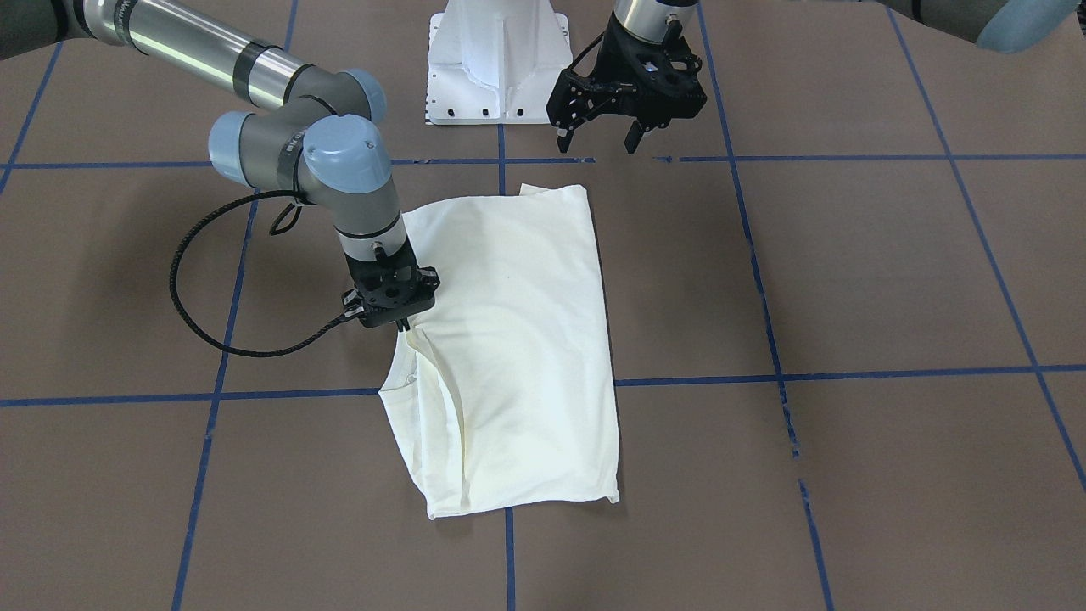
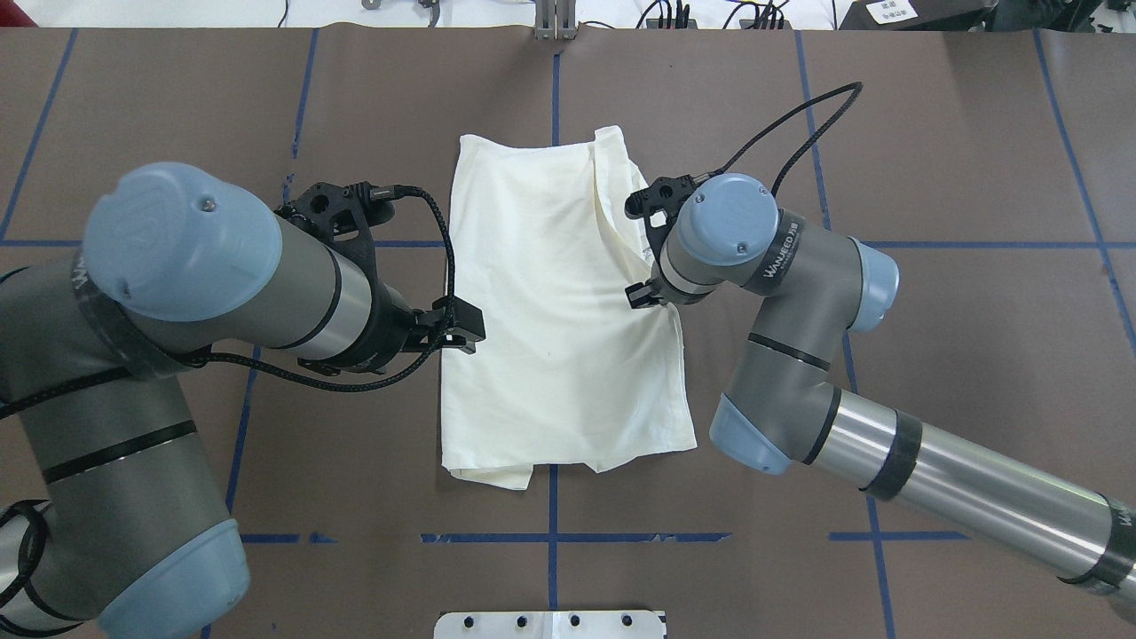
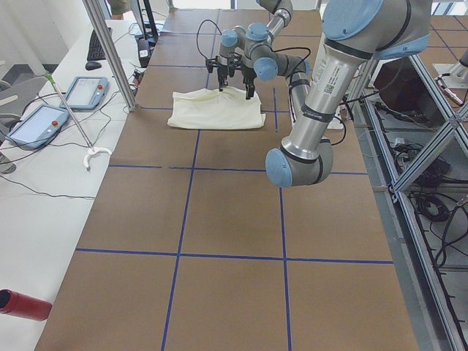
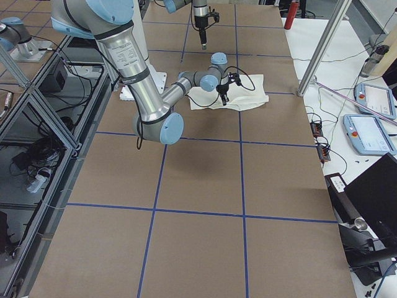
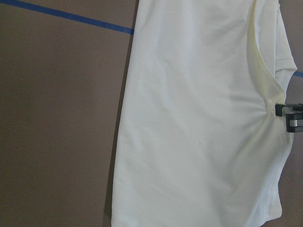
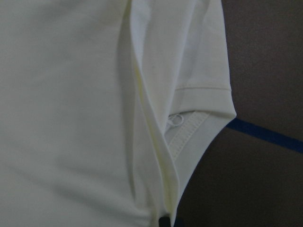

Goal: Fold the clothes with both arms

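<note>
My right gripper (image 1: 402, 323) is pinching the side edge of the folded cream T-shirt (image 1: 517, 339), mid-table (image 1: 848, 271). My left gripper (image 1: 598, 140) hangs beyond the shirt, jaws spread.

Near arm's right end effector (image 4: 224, 99) down on folded cream shirt (image 4: 251, 94)

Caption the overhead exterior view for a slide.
Right end effector pinches an edge of the folded cream T-shirt; left end effector hangs open, raised.
</note>
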Robot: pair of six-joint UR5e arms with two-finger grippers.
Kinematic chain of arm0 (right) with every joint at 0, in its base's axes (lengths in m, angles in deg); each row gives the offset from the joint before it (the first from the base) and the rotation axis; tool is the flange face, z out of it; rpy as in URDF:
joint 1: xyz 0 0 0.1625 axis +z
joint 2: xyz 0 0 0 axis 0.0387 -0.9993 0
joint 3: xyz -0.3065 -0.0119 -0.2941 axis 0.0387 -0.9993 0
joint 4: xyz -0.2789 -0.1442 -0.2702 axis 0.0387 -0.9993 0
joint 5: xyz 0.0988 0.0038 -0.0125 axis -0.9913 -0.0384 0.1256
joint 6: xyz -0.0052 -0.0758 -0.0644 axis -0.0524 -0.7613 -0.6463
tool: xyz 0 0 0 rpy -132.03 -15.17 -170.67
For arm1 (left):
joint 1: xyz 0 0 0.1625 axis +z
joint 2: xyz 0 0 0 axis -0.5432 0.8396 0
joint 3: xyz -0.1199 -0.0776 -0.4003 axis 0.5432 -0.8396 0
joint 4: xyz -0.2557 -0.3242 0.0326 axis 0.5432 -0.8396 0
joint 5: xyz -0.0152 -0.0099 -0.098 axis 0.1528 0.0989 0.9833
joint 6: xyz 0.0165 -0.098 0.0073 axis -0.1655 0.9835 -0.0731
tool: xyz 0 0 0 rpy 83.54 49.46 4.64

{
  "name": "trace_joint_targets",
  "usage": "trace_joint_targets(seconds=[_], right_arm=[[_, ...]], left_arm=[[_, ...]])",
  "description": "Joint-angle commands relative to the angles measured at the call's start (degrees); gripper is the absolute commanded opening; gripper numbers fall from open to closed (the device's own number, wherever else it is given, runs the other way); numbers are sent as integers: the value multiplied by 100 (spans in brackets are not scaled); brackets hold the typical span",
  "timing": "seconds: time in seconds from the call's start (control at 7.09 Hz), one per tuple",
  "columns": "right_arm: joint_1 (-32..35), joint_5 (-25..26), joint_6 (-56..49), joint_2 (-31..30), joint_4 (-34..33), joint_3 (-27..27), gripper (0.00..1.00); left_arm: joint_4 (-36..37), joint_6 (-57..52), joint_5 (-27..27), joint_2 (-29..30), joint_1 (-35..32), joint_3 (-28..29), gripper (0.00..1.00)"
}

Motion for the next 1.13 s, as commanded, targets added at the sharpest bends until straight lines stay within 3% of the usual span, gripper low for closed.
trace_joint_targets(seconds=[0.0, 0.14, 0.28, 0.85, 0.99], right_arm=[[11, -10, 64, -483, -635, 818, 12], [2, 8, 73, -484, -806, 874, 69], [-42, 25, 91, -397, -825, 831, 100], [274, -105, 82, 113, -781, 725, 100], [405, -498, 143, 148, -772, 804, 100]], left_arm=[[-65, 12, 9, 3, 3, 57, 100], [-65, 21, 9, 11, -6, 49, 100], [-65, 21, 9, 20, -6, 49, 100], [-196, 195, -17, -67, 125, 49, 100], [-919, 1128, -35, -337, 431, 118, 100]])
